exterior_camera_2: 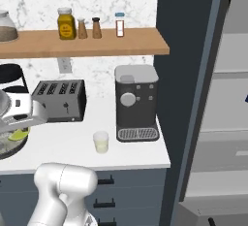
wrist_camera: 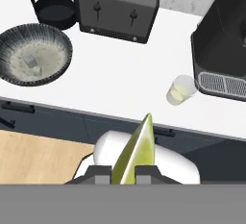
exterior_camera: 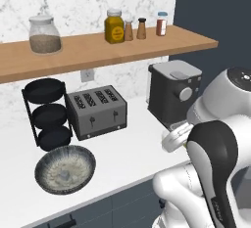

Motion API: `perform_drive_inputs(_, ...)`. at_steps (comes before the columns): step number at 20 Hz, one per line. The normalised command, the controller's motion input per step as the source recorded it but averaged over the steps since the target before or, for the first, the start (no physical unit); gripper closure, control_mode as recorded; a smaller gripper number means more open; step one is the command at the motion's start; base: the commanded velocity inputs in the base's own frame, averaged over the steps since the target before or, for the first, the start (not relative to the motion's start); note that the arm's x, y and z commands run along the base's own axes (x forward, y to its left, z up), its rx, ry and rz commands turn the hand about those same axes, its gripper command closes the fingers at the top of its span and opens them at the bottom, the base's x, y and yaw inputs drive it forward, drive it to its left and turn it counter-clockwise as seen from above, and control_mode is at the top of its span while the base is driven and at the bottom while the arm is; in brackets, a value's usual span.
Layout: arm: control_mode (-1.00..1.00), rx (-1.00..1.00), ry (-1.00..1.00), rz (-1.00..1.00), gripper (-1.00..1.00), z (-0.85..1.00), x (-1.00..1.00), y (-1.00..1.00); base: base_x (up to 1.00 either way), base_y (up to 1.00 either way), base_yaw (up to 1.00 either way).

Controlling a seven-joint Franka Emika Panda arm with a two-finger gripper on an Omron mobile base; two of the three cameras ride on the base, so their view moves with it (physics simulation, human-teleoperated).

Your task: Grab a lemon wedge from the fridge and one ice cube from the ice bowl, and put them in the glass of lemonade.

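The wedge was a thin yellow-green sliver with a paler edge, standing point-up between the claw tips, which were clamped on its base. From the hand camera it hung out past the front edge of the white surface, over the dark drawer fronts and the wooden floor. In the right base view the claw came in from the left edge with a yellow-green patch, the wedge, just under it.

The glass stood on the surface just in front of the coffee machine, clear with pale liquid at the bottom; the right base view showed the glass left of the machine's drip tray. In the left base view the arm covered that spot.

The bowl sat well left of the glass, grey with a whitish speckled inside. The hand view showed two small pale pieces in it; in the left base view the bowl held something too faint to make out. In the right base view the bowl was cut off at the left edge.

The fridge appeared at the right of the right base view, its grey shelves visible and its far side cut off.
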Motion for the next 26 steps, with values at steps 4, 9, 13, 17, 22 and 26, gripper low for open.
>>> perform_drive_inputs(4,-1.00,0.00,0.13,0.00,1.00,0.12,0.00,-0.04,0.00,0.00,0.00)
perform_drive_inputs(9,-1.00,0.00,0.20,0.00,1.00,0.17,0.09,-0.31,0.00,0.00,0.00)
perform_drive_inputs(13,-1.00,-0.01,-0.04,0.00,1.00,-0.28,0.40,-0.70,0.00,0.00,0.00)
perform_drive_inputs(17,-1.00,0.00,-0.11,0.00,1.00,-0.37,0.64,-0.68,0.00,0.00,0.00)
perform_drive_inputs(22,-1.00,0.00,0.00,0.00,1.00,-0.29,1.00,-0.14,0.00,0.00,0.00)
perform_drive_inputs(26,-1.00,0.00,0.02,0.00,1.00,-0.04,0.94,0.00,0.00,0.00,0.00)
